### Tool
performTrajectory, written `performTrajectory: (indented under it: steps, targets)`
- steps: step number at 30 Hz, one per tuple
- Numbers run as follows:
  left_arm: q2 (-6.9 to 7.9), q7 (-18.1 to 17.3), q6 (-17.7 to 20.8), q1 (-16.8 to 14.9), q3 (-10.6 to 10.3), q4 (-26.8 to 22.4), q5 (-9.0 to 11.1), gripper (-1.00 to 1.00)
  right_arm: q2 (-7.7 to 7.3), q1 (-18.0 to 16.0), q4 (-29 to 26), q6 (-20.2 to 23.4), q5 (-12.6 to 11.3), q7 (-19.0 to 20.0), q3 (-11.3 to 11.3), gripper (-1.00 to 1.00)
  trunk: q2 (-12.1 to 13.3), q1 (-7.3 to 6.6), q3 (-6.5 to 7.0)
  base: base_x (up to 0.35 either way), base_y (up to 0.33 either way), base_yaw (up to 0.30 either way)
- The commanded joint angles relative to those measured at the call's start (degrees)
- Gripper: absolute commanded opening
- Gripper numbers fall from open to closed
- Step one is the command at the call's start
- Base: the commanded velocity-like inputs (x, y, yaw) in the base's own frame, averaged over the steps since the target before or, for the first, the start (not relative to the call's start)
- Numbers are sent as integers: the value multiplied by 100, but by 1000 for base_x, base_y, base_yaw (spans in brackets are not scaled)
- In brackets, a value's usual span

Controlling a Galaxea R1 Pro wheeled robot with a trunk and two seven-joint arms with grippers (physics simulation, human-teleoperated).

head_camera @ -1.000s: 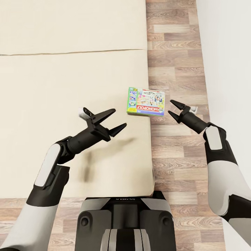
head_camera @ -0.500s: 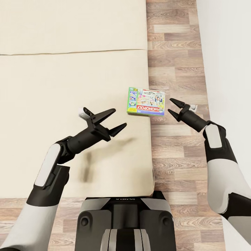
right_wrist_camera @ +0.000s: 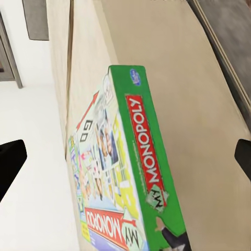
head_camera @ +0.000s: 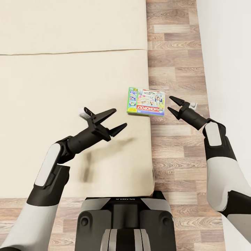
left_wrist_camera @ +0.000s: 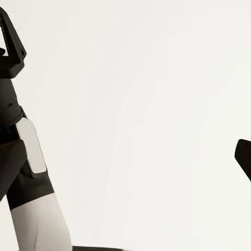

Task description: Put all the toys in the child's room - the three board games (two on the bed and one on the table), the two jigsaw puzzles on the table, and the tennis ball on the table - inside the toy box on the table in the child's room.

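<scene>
Head view: your right gripper [head_camera: 172, 105] sat just beside the Monopoly box [head_camera: 146, 101], at the box's right edge, fingers spread apart, nothing between them, not touching the box as far as could be seen. The box lay flat at the right edge of the bed [head_camera: 69, 87], its right part sticking out past the mattress edge over the wood-plank floor [head_camera: 174, 42]. The printed top faced up, with the red "Monopoly" banner on the side nearer your base.

Your left gripper [head_camera: 115, 120] hung over the mattress, well to the left of the box and a bit nearer the robot. Its fingers were apart and empty, tips pointing toward the box. It cast a shadow on the mattress below and to its right.

Right wrist view: the Monopoly box [right_wrist_camera: 130, 172] was close in front, its green side with the red logo facing the camera, the beige bed [right_wrist_camera: 172, 63] behind it. One dark fingertip [right_wrist_camera: 10, 162] showed at one side of the frame and the other at the opposite side, wide apart, the box between their lines.

Left wrist view: a plain pale surface, plus part of the robot's own arm [left_wrist_camera: 26, 172].

White wall [head_camera: 226, 52] ran along the right of the floor strip.
</scene>
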Motion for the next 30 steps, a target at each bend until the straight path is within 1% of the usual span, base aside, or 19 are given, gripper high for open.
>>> performTrajectory:
  steps: [1,11,20,30]
  targets:
    - [2,-39,3,-3,-6,3,-49,100,2,-8,2,27,6,10,-11,100,-2,0,-2,0,0,0]
    - [-5,33,3,-4,-6,3,-49,100,1,-23,2,16,14,-4,-10,100,-2,0,-2,0,0,0]
    - [-56,63,3,-4,-7,3,-55,100,-16,-28,2,13,19,-10,-14,100,-2,0,-2,0,0,31]
    - [-69,71,3,-4,-7,3,-57,100,-38,-23,10,6,21,-11,-26,100,-2,0,-2,0,0,24]
